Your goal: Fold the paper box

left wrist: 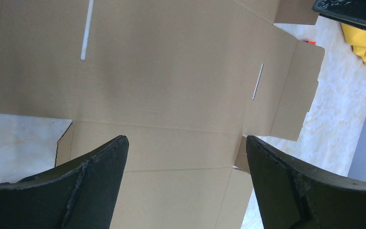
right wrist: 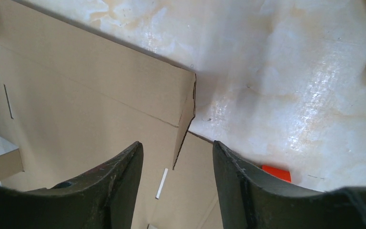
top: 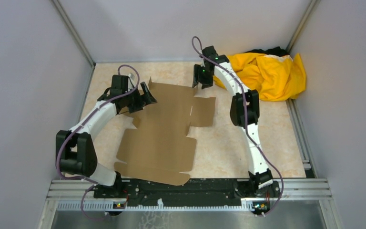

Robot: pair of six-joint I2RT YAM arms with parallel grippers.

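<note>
Lying flat and unfolded on the tabletop (top: pixel 228 148), the paper box (top: pixel 164 129) spreads between both arms — the left pincer (top: pixel 144 97) gapes wide above its far-left flap, the right pincer (top: pixel 202 80) stands parted over its far-right corner, both empty — a yellow cloth (top: pixel 271 74) heaped beyond.

a crumpled yellow garment (top: pixel 271 75) is heaped in the far right corner of the pale marbled table (top: pixel 228 148), with a dark cloth (top: pixel 269 50) seen behind it. a small red block (right wrist: pixel 276 172) is laid flat on the tabletop, apart from the garment.
</note>
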